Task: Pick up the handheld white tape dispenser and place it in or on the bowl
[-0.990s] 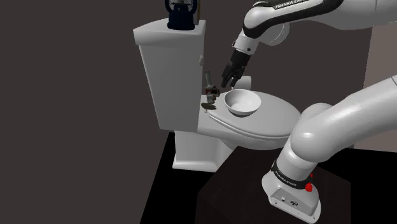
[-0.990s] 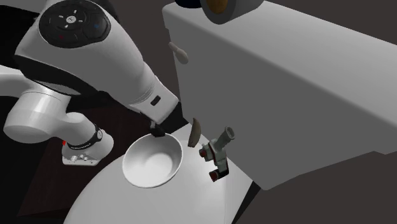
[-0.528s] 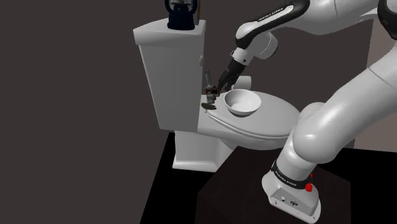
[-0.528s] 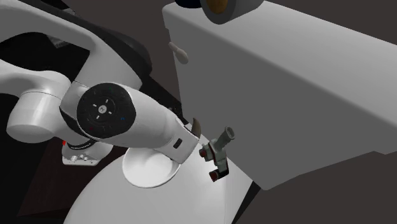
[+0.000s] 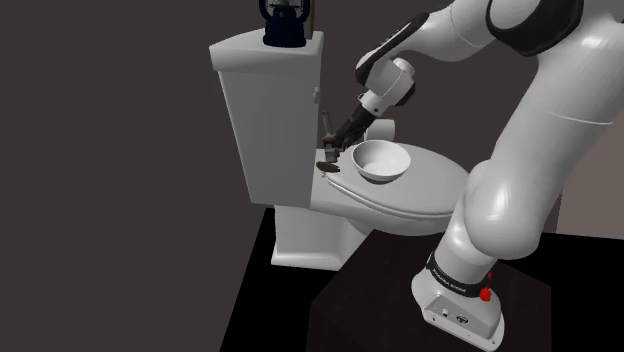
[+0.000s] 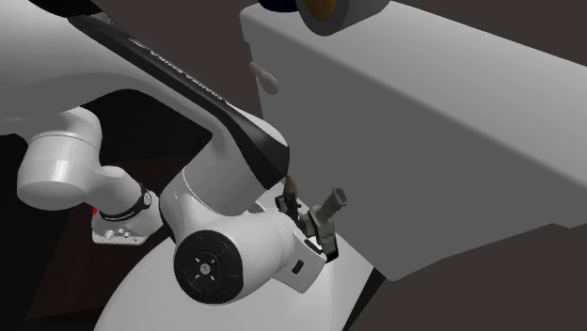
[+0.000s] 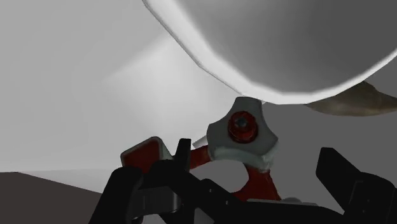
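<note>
My arm has swung low this last second. My hand is spread wide astride the tape dispenser, nothing gripped yet. It sits on the toilet lid, beside the bowl. Closing next, I reckon.

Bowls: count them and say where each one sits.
1. The bowl sits on the toilet lid, to the shoulder view's right of the tank. The arm covers part of the lid, so another could be hidden.
</note>
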Action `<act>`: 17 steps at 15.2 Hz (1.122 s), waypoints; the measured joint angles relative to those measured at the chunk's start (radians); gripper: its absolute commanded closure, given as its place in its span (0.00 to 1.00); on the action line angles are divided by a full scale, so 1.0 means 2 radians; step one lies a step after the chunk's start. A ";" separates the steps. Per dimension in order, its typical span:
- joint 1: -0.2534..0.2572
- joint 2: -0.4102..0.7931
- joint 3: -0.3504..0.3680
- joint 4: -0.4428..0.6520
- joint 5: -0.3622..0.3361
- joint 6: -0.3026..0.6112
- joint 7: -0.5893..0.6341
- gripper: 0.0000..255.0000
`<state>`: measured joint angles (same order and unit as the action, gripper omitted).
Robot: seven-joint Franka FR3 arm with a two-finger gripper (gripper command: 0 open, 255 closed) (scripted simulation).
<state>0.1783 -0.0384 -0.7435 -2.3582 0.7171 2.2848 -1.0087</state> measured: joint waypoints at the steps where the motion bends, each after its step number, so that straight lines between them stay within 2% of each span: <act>1: 0.001 0.006 0.000 -0.001 0.011 0.003 -0.009 0.00; 6: 0.009 0.046 0.008 0.003 0.064 0.016 -0.042 0.00; 13: 0.010 0.054 0.011 0.004 0.076 0.018 -0.049 0.00; 14: 0.010 0.054 0.011 0.004 0.076 0.018 -0.049 1.00; 17: 0.010 0.054 0.011 0.004 0.076 0.018 -0.049 1.00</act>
<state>0.1981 0.0695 -0.7210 -2.3497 0.8690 2.3210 -1.1065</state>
